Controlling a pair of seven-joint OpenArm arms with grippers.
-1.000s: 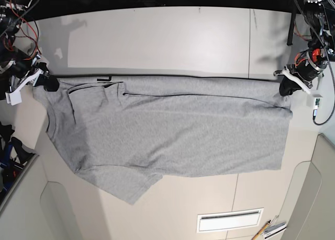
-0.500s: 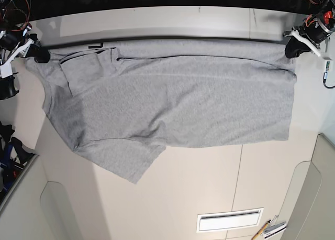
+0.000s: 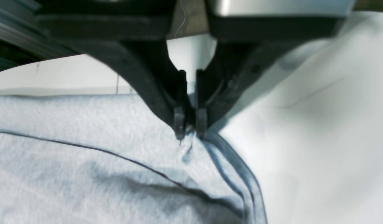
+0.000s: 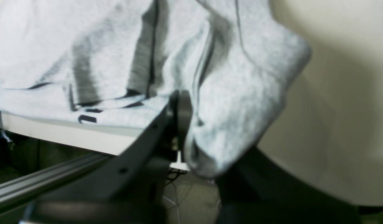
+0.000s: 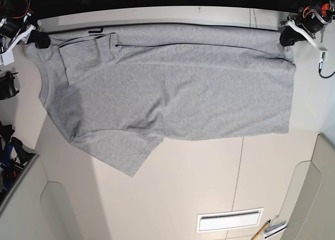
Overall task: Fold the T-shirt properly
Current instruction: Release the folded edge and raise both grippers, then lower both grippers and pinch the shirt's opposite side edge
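Note:
The grey T-shirt (image 5: pixel 172 88) is stretched wide between both grippers near the table's far edge, plain side up, with one sleeve hanging toward the front left. My left gripper (image 5: pixel 287 36) is shut on the shirt's far right corner; in the left wrist view its tips (image 3: pixel 190 124) pinch the hem (image 3: pixel 235 168). My right gripper (image 5: pixel 41 40) is shut on the far left corner. In the right wrist view, cloth (image 4: pixel 228 93) bunches over one finger (image 4: pixel 179 115), and black lettering (image 4: pixel 85 118) shows underneath.
The beige table (image 5: pixel 209 182) lies below the shirt. A white vent grille (image 5: pixel 229 219) sits at the front right, with a pencil (image 5: pixel 260 232) beside it. Cables and arm hardware (image 5: pixel 13 9) crowd the far left and far right corners.
Both grippers have carried the shirt's top edge toward the far side of the table. The whole shirt has slid that way, still stretched between them.

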